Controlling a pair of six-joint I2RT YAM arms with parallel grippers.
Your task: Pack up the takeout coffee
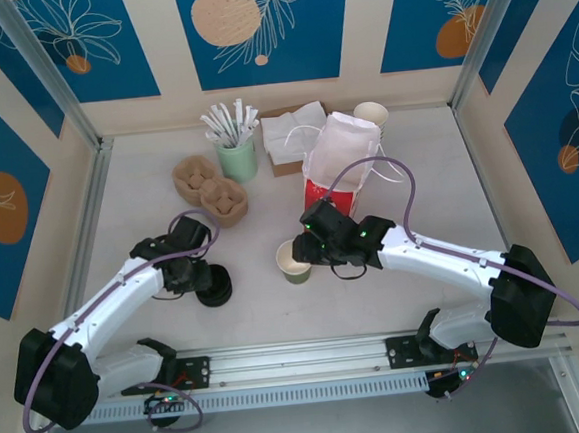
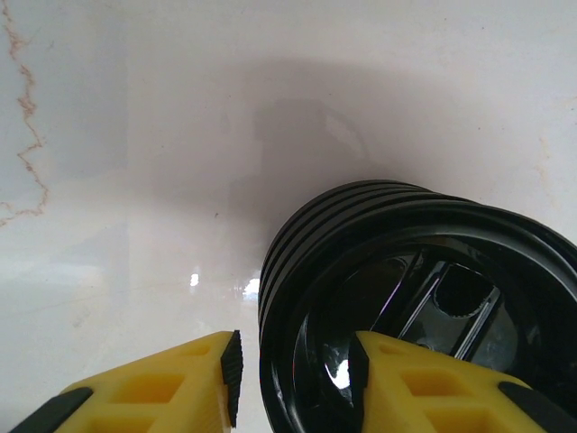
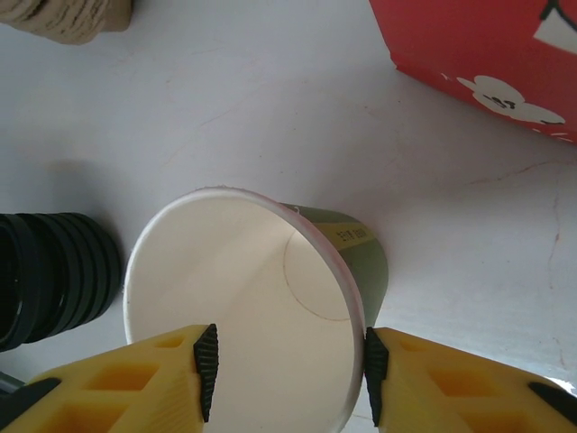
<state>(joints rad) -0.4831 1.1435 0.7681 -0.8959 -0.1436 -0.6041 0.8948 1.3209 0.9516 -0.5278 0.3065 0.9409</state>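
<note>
Standing by the table [image 1: 376,300], I saw the cup [image 1: 293,264] upright a little toward 6 o'clock from the middle, with no lid on it. The bag [image 1: 337,163] stood near it at 1 o'clock, and the lids [image 1: 214,285] sat in a low stack at its 9 o'clock.

The right gripper [image 3: 287,372] was at the cup's rim with its jaws apart. One pad touched the lip on the outside. Whether it truly pinched the cup I could not tell.

The left gripper [image 2: 293,383] was released, its jaws straddling the stack's edge. One pad was over the top lid, and a sliver of table showed between the other pad and the ribbed side.

To my eye the cup would handle as light and flimsy. It is thin paper and looked empty, so it would tip or go oval under a hard squeeze. The rolled lip looked the stiffest part. A gentle hold across the body just under that lip seemed safest.

The right wrist view showed the cup's bare cream inside and its olive side, which the top view hardly gave. The left wrist view showed the lids' ribs and moulded top. The overhead and right wrist views both set the cup, bag and stack in relation to one another.
</note>
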